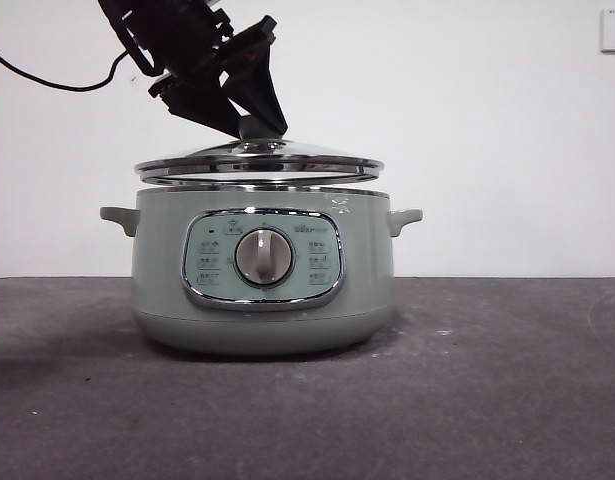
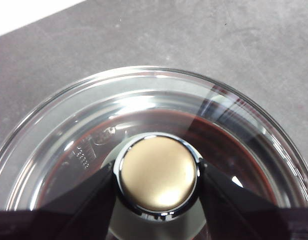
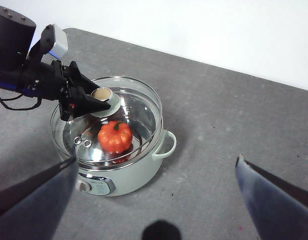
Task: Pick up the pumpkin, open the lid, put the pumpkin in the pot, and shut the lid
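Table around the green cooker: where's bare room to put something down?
Bare grey table shows in front of the sage-green pot and to both its sides. Crowded above the pot: left gripper fingers shut on the knob of the glass lid, held just over the rim. The orange pumpkin sits inside. The right gripper hangs high, open.

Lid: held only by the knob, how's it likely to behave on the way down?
The lid is glass with a chrome rim, so probably rigid, fairly heavy and chip-prone. The left end effector pinches only the smooth round knob, so the lid may swivel or tilt. It hangs slightly above the pot; a level landing seems safest.
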### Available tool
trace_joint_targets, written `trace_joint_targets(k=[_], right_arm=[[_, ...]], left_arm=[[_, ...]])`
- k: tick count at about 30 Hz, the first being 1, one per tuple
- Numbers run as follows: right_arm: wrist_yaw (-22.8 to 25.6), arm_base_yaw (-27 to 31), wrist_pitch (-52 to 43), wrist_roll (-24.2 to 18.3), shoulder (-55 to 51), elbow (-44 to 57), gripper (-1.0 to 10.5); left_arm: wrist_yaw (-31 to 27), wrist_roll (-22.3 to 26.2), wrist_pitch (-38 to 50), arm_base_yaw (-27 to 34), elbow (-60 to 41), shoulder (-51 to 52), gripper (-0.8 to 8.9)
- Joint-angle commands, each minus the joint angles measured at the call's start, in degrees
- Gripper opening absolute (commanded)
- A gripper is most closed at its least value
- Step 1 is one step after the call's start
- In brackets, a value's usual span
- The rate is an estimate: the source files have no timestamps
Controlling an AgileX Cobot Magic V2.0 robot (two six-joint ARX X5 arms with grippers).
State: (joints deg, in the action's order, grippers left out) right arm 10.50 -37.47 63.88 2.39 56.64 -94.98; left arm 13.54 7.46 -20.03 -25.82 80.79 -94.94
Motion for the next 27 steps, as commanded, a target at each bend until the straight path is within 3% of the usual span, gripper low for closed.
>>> trace_joint_targets(k=[1, 27], right_arm=[[-0.02, -0.11, -0.17, 0.55, -0.04, 0.07, 5.6], [0.04, -0.11, -0.22, 0.52, -0.02, 0.07, 5.6]], left_arm=[[0.39, 0.37, 2.84, -0.15, 1.05, -0.02, -0.09], [0.02, 1.64, 0.31, -0.87, 1.03, -0.9, -0.09]])
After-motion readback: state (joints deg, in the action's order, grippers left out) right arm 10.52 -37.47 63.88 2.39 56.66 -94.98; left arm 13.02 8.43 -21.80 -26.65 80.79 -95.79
